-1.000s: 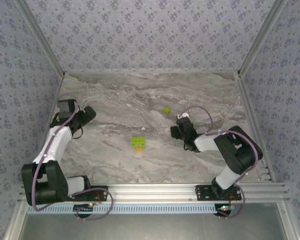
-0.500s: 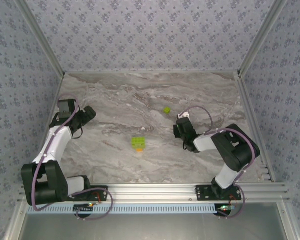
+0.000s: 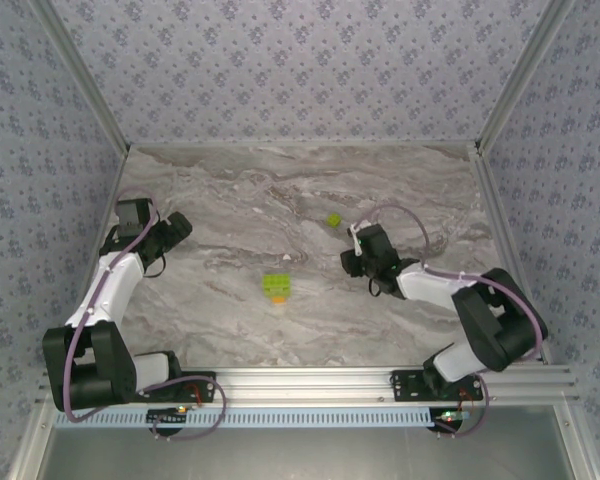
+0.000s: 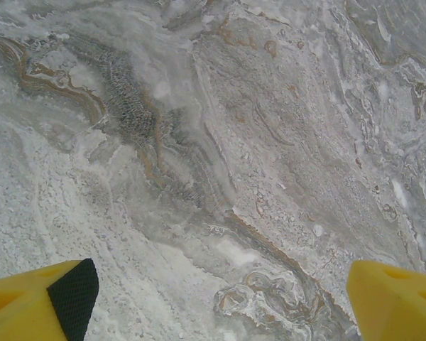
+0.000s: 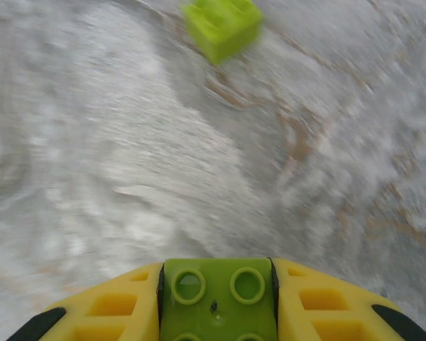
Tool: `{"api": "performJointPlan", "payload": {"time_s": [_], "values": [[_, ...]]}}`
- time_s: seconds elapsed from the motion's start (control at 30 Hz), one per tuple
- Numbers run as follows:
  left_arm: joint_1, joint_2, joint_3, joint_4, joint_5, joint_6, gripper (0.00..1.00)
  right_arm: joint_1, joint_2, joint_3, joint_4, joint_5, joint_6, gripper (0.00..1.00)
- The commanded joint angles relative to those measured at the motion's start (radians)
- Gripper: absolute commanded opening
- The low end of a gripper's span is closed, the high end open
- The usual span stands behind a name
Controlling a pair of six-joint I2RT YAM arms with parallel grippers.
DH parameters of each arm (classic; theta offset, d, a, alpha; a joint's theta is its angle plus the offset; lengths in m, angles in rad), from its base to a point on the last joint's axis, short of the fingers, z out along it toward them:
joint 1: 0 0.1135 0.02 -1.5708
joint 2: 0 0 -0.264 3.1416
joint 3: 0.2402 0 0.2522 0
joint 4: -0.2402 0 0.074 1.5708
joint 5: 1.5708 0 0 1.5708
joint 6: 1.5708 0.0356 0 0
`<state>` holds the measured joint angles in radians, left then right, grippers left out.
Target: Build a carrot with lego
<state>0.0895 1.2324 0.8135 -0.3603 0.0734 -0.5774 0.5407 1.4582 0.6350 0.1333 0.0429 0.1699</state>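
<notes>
The carrot (image 3: 276, 288) sits near the middle of the worktop (image 3: 230, 180); the right gripper (image 5: 216, 302) holds one lime brick (image 5: 216, 288).
Near the left edge the left gripper (image 3: 177, 228) hangs over bare marble, jaws wide apart. The carrot (lime bricks, an orange one on its near side) lies clear of both grippers. Right of it, yellow fingers (image 5: 326, 305) clamp the lime brick, a loose lime brick (image 5: 222, 26) just ahead.

The table (image 3: 230, 190) top is marble-patterned, smooth and matt. The loose brick (image 5: 222, 27) and the clamped brick (image 5: 216, 298) are glossy moulded plastic. The frame rail (image 3: 310, 380) is bare metal.
</notes>
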Motion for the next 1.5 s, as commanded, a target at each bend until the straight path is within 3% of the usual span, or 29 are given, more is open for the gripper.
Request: {"api": "performJointPlan", "payload": {"time_s": [0.0, 0.2, 0.43, 0.83, 1.07, 1.23, 1.47], "values": [[-0.016, -0.014, -0.013, 0.052, 0.047, 0.018, 0.92, -0.005, -0.072, 0.117, -0.233, -0.231, -0.141, 0.24], [-0.117, -0.095, -0.113, 0.223, 0.119, 0.085, 0.92, -0.013, -0.117, 0.244, -0.408, -0.519, -0.305, 0.24], [-0.229, -0.216, -0.244, 0.369, 0.21, 0.171, 0.92, -0.011, -0.032, 0.467, -0.671, -0.722, -0.453, 0.23], [-0.485, -0.243, -0.276, 0.362, 0.202, 0.337, 0.97, -0.022, 0.003, 0.589, -0.799, -0.73, -0.517, 0.24], [-0.67, -0.405, -0.372, 0.35, 0.077, 0.401, 0.97, -0.027, 0.027, 0.586, -0.797, -0.738, -0.519, 0.24], [-0.737, -0.502, -0.411, 0.35, 0.086, 0.409, 0.97, -0.024, 0.038, 0.583, -0.792, -0.747, -0.515, 0.24], [-0.847, -0.355, -0.372, 0.358, 0.028, 0.486, 0.97, -0.015, 0.032, 0.578, -0.795, -0.74, -0.512, 0.24]]}}
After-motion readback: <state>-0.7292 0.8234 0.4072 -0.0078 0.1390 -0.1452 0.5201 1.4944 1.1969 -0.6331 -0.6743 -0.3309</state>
